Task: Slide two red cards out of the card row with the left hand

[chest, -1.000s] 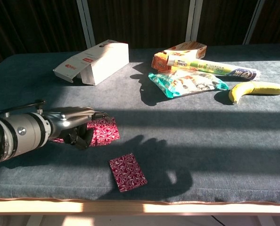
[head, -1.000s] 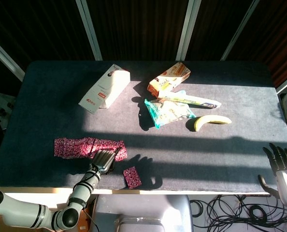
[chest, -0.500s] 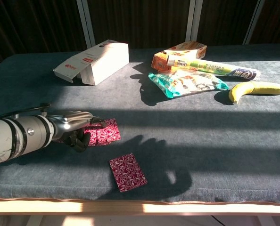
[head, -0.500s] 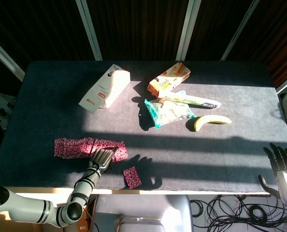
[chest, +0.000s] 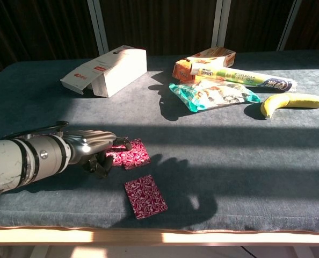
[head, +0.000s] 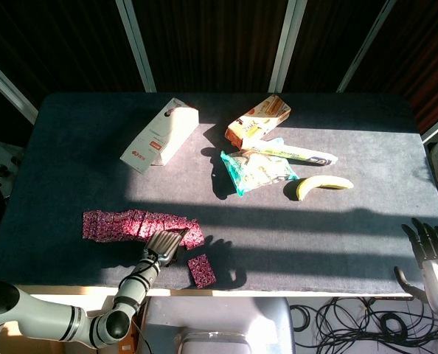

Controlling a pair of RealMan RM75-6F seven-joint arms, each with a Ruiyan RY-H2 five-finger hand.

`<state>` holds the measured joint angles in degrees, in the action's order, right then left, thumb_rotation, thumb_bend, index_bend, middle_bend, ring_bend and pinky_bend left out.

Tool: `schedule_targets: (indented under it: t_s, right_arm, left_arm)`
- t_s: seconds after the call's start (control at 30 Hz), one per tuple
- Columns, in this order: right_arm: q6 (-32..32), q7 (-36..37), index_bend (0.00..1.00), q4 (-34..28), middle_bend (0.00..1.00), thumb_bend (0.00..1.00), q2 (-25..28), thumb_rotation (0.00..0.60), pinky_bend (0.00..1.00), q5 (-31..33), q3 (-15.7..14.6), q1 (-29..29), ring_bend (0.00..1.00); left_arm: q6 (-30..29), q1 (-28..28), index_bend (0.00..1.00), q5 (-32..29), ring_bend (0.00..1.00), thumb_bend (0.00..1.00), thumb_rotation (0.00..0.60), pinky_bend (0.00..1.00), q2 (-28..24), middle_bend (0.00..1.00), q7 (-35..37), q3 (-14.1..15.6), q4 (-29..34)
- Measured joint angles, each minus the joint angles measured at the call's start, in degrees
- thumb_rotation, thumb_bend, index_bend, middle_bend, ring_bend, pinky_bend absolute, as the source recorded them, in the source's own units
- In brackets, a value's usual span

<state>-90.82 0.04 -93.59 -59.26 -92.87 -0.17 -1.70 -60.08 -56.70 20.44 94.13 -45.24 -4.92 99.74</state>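
A row of overlapping red patterned cards (head: pixel 130 223) lies near the table's front left. In the chest view only the row's right end (chest: pixel 131 156) shows. My left hand (head: pixel 164 247) (chest: pixel 98 149) reaches over that end, and its fingertips (chest: pixel 124 144) press on the outermost card. One red card (head: pixel 201 269) (chest: pixel 145 196) lies alone, nearer the front edge and just right of the hand. My right hand (head: pixel 433 254) hangs with fingers spread and holds nothing, over the table's front right corner, far from the cards.
A white carton (head: pixel 160 134) lies at the back left. An orange box (head: pixel 258 118), a long wrapped tube (head: pixel 296 153), a teal snack bag (head: pixel 257 171) and a banana (head: pixel 322 184) cluster at the centre right. The table's front edge (head: pixel 293 290) runs close to the loose card.
My left hand has moved right along the row's end, and the outermost card has slid right with it, nearer the loose card. The right hand has stayed put.
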Motion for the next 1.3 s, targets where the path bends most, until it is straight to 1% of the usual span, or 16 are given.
schedule_targets:
  t_s: [0.37, 0.5, 0.7, 0.77, 0.9, 1.0, 1.03, 1.1, 1.13, 1.17, 1.2, 1.23, 1.27, 1.3]
  right_arm:
    - [-0.5, 1.6, 0.00, 0.3, 0.00, 0.31, 0.5, 0.600, 0.03, -0.3, 0.0, -0.1, 0.00]
    - [-0.7, 2.4, 0.00, 0.6, 0.00, 0.31, 0.7, 0.600, 0.03, -0.2, 0.0, -0.3, 0.00]
    - [-0.9, 2.3, 0.00, 0.8, 0.00, 0.31, 0.7, 0.600, 0.03, -0.3, 0.0, -0.4, 0.00]
    - [-0.9, 2.2, 0.00, 0.8, 0.00, 0.31, 0.6, 0.600, 0.03, -0.3, 0.0, -0.4, 0.00]
    - [-0.9, 2.0, 0.00, 0.9, 0.00, 0.31, 0.5, 0.600, 0.03, -0.3, 0.0, -0.4, 0.00]
    - [-0.8, 1.7, 0.00, 0.8, 0.00, 0.31, 0.4, 0.600, 0.03, -0.4, 0.0, -0.4, 0.00]
    - [-0.8, 1.7, 0.00, 0.8, 0.00, 0.31, 0.4, 0.600, 0.03, -0.4, 0.0, -0.4, 0.00]
    - [-0.9, 1.5, 0.00, 0.8, 0.00, 0.31, 0.3, 0.600, 0.03, -0.3, 0.0, -0.5, 0.00]
    - [-1.0, 1.4, 0.00, 0.8, 0.00, 0.31, 0.3, 0.600, 0.03, -0.3, 0.0, -0.5, 0.00]
    - [-1.0, 1.3, 0.00, 0.8, 0.00, 0.31, 0.3, 0.600, 0.03, -0.3, 0.0, -0.5, 0.00]
    - [-1.0, 1.1, 0.00, 0.8, 0.00, 0.31, 0.2, 0.600, 0.03, -0.3, -0.1, -0.5, 0.00]
    - [-1.0, 0.9, 0.00, 0.8, 0.00, 0.31, 0.1, 0.600, 0.03, -0.3, -0.1, -0.6, 0.00]
    - [-0.9, 0.8, 0.00, 0.8, 0.00, 0.31, 0.1, 0.600, 0.03, -0.3, -0.1, -0.6, 0.00]
    - [-0.9, 0.5, 0.00, 0.8, 0.00, 0.31, 0.0, 0.600, 0.03, -0.3, -0.1, -0.6, 0.00]
  left_arm:
    - [1.2, -3.7, 0.21, -4.5, 1.00, 0.91, 0.600, 1.00, 3.9, 1.00, -2.5, -1.6, -1.6]
    - [1.2, -4.2, 0.21, -4.7, 1.00, 0.91, 0.600, 1.00, 4.2, 1.00, -2.2, -2.3, -1.1]
    - [0.5, -4.7, 0.21, -4.2, 1.00, 0.91, 0.600, 1.00, 4.2, 1.00, -1.8, -2.4, 0.1]
    - [0.0, -4.5, 0.18, -3.4, 1.00, 0.91, 0.600, 1.00, 4.1, 1.00, -1.3, -2.4, 0.3]
    - [-1.3, -3.8, 0.09, -0.3, 1.00, 0.90, 0.600, 1.00, 3.8, 1.00, 0.3, -2.5, 1.1]
    - [-1.3, -2.7, 0.04, 3.0, 1.00, 0.90, 0.600, 1.00, 1.9, 1.00, 2.1, -2.3, 3.3]
    - [-1.2, -2.3, 0.02, 4.0, 1.00, 0.88, 0.600, 1.00, 0.9, 1.00, 2.7, -2.1, 4.1]
    - [-1.3, -1.1, 0.00, 6.8, 1.00, 0.80, 0.600, 1.00, -1.7, 1.00, 4.2, -1.7, 6.3]
    - [-1.4, -0.5, 0.00, 8.3, 0.98, 0.75, 0.600, 0.99, -2.9, 0.99, 5.0, -1.4, 7.2]
    - [-1.5, 0.4, 0.00, 10.4, 0.92, 0.70, 0.600, 0.96, -4.5, 0.94, 6.1, -0.9, 8.5]
    - [-1.7, 1.2, 0.00, 12.3, 0.82, 0.64, 0.600, 0.89, -5.8, 0.84, 7.0, -0.5, 9.4]
    - [-1.9, 2.0, 0.00, 14.3, 0.73, 0.60, 0.600, 0.82, -7.2, 0.75, 7.9, -0.1, 10.4]
    - [-2.3, 3.3, 0.00, 17.3, 0.59, 0.55, 0.600, 0.69, -9.0, 0.61, 9.3, 0.8, 11.4]
    - [-2.6, 4.3, 0.00, 19.8, 0.47, 0.52, 0.600, 0.58, -10.4, 0.50, 10.4, 1.5, 12.1]
